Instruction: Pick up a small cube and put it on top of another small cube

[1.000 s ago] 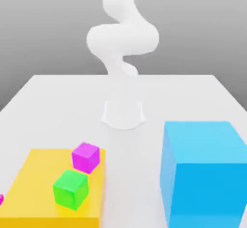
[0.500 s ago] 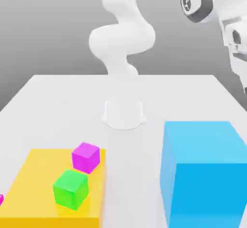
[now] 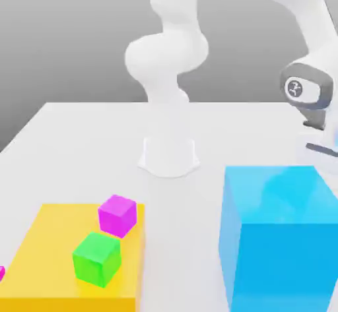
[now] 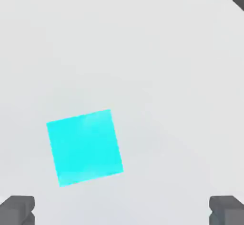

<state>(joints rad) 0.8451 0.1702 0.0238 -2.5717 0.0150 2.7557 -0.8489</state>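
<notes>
Glossy white, rounded arm links (image 3: 166, 53) on a round white base (image 3: 169, 156); grey joint cap (image 3: 305, 91); dark grey fingertips (image 4: 18, 209).

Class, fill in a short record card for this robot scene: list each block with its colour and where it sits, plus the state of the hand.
table: white surface
yellow slab: flat on the table, exterior view's left
magenta cube: on the yellow slab
green cube: on the yellow slab, nearer the camera than the magenta cube
blue cube: large, on the table, exterior view's right
hand: open, fingers wide apart, above the table
stacking: not yet done
</notes>
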